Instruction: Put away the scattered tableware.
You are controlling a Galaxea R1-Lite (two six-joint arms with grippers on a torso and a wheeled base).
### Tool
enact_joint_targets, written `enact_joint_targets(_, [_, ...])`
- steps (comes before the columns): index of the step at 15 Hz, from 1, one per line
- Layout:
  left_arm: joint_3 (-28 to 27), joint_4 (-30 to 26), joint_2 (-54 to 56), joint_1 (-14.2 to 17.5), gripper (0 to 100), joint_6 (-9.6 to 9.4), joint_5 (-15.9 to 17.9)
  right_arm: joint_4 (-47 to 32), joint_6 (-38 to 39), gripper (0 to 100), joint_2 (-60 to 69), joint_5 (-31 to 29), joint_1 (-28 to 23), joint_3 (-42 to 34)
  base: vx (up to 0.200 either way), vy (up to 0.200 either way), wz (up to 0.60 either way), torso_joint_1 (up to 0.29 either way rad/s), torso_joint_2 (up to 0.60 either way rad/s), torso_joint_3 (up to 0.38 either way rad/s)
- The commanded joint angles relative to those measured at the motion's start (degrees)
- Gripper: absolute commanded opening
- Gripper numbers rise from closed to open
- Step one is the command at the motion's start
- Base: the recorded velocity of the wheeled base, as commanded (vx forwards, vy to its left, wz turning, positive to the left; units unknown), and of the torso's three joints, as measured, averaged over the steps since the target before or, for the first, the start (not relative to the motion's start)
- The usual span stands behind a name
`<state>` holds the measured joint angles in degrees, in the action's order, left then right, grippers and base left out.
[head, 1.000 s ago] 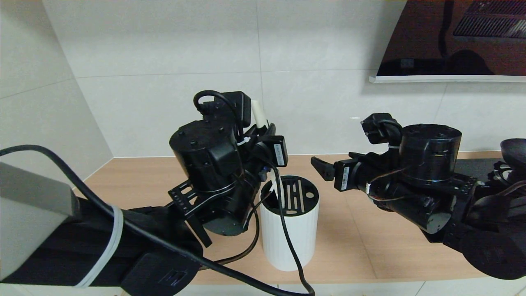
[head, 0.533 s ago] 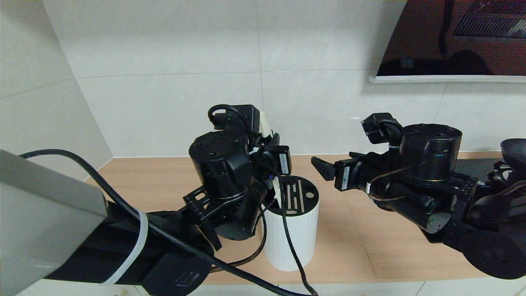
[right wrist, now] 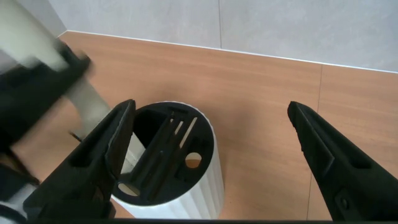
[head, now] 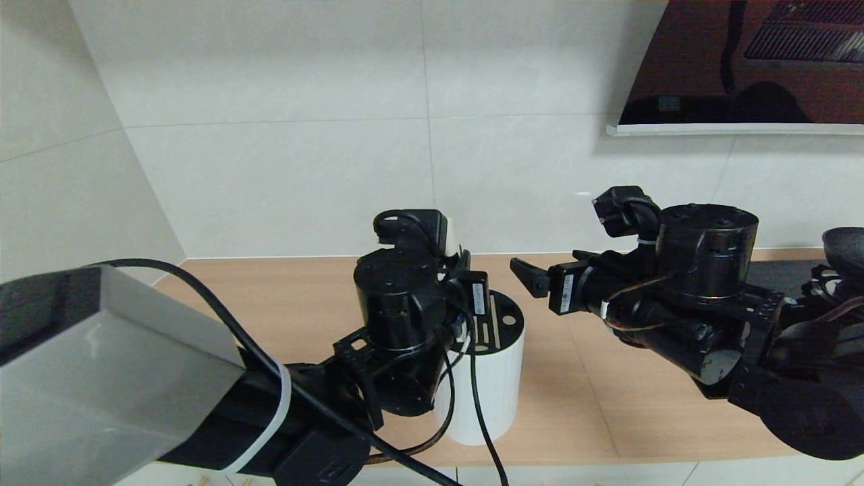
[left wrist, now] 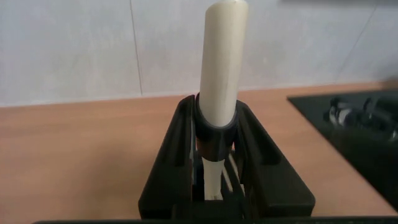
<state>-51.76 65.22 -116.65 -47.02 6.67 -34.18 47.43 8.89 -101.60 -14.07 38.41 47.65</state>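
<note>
A white cylindrical holder (head: 496, 395) with a black slotted top stands near the counter's front edge. Directly over its top, my left gripper (head: 464, 297) is shut on a cream-handled utensil (head: 450, 237) held upright. In the left wrist view the cream handle (left wrist: 222, 56) rises between the black fingers (left wrist: 177, 143), and its white lower part shows between them. My right gripper (head: 533, 277) hangs open just right of the holder, level with its top. From the right wrist, the open right gripper (right wrist: 210, 109) frames the holder (right wrist: 177, 165), with the utensil (right wrist: 37, 46) beside it.
The wooden counter (head: 270, 304) runs back to a white tiled wall. A black stove (head: 790, 277) lies at the right, seen also as the stove (left wrist: 354, 124). A dark range hood (head: 742, 67) hangs above it.
My left arm has moved right and down, bringing the cream-handled utensil over the holder's top. The right arm has stayed where it was.
</note>
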Motion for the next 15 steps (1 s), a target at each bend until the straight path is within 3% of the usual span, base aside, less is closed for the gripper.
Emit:
enact_joint_targets(1, [0.61, 0.00, -2.18, -0.35, 0, 0.10, -0.01, 0.03, -0.01, 100, -0.18, 0.01, 0.00, -0.02, 0.000, 0.000, 0.00, 0.000, 0.00, 0.000])
enact_joint_targets(14, [1.93, -0.18, -3.06, -0.35, 0, 0.01, -0.01, 0.12, -0.01, 100, -0.27, 0.01, 0.00, -0.10, 0.000, 0.000, 0.00, 0.000, 0.00, 0.000])
enact_joint_targets(15, [2.02, -0.18, -3.06, -0.35, 100, 0.01, 0.08, 0.12, -0.01, 100, -0.18, 0.01, 0.00, -0.10, 0.000, 0.000, 0.00, 0.000, 0.00, 0.000])
